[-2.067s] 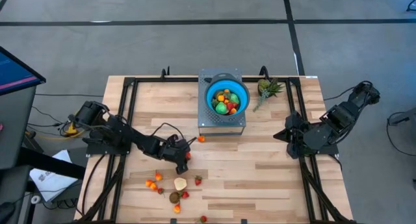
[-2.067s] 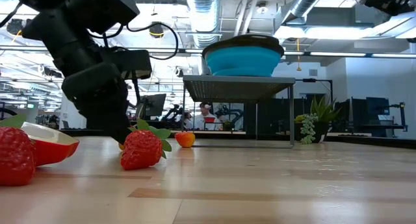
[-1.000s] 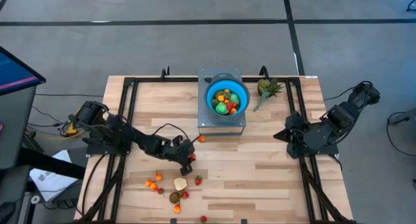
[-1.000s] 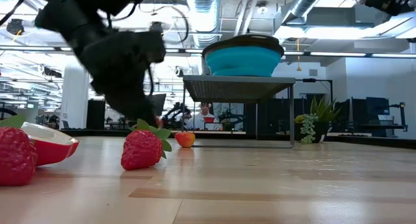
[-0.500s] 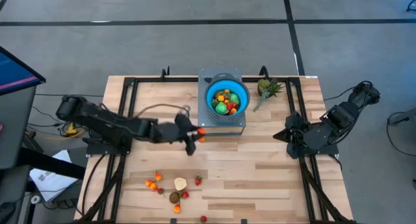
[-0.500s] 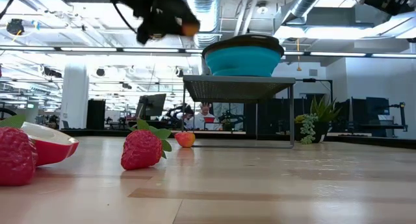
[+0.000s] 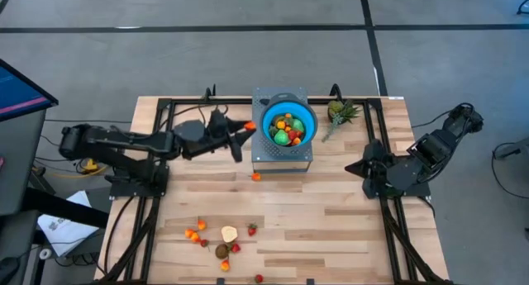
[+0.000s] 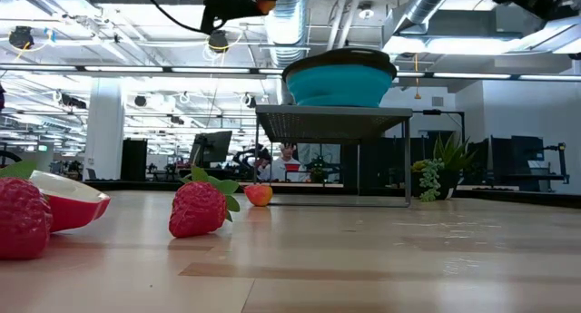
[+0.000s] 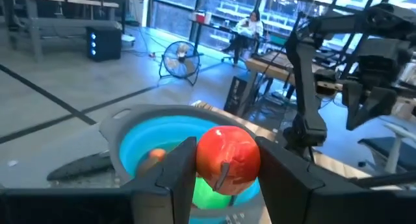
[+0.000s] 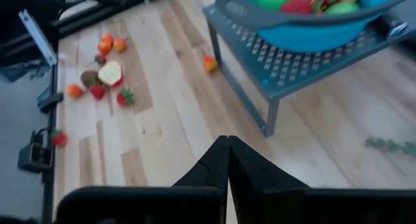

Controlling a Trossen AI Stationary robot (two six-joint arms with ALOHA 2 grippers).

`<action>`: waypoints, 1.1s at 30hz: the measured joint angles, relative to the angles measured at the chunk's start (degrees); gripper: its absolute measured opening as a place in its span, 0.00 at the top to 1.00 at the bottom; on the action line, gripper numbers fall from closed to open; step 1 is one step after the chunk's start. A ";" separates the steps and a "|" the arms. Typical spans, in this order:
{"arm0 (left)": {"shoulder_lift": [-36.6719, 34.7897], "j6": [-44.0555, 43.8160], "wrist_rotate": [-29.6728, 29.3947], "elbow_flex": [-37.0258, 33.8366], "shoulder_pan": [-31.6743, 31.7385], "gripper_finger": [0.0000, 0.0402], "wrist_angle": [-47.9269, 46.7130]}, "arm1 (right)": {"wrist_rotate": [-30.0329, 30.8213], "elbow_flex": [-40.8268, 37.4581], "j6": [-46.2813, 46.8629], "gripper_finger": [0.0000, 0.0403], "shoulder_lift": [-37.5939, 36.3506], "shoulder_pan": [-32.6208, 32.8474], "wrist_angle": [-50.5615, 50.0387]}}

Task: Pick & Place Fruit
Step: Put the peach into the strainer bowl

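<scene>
The left gripper (image 7: 245, 128) hung above the table, just beside the blue bowl (image 7: 289, 125) at its nine o'clock, its jaws clamped on a small red-orange fruit (image 9: 227, 155). The bowl sat on a raised grey stand (image 7: 281, 157) at the table's twelve o'clock and already held several fruits. More fruit lay loose (image 7: 220, 237) near the table's seven o'clock edge, and one orange piece (image 7: 256, 177) rested just below the stand. The right gripper (image 10: 227, 160) waited at three o'clock, jaws pressed together. The fruit did not look to be over the bowl yet; released here, it would probably hit the rim or stand and roll off. In the low view the gripper was cut off at the frame's top, so its height above the rim could not be judged.
</scene>
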 joint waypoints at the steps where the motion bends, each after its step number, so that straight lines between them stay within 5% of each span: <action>1: 0.63 0.02 1.31 0.00 0.85 0.65 0.97 | 0.96 0.00 0.00 1.00 -0.02 -0.03 0.16; 12: 10.43 5.02 10.22 4.64 6.75 0.65 5.36 | 3.10 0.00 -0.08 1.00 -0.02 -4.75 1.51; 19: 17.26 8.68 10.14 10.60 8.57 0.65 5.21 | 3.07 0.00 -0.46 1.00 -0.02 -7.24 1.16; 33: 17.92 8.70 8.97 10.78 10.18 0.57 4.13 | 2.87 0.00 -0.99 1.00 -0.02 -8.22 -3.20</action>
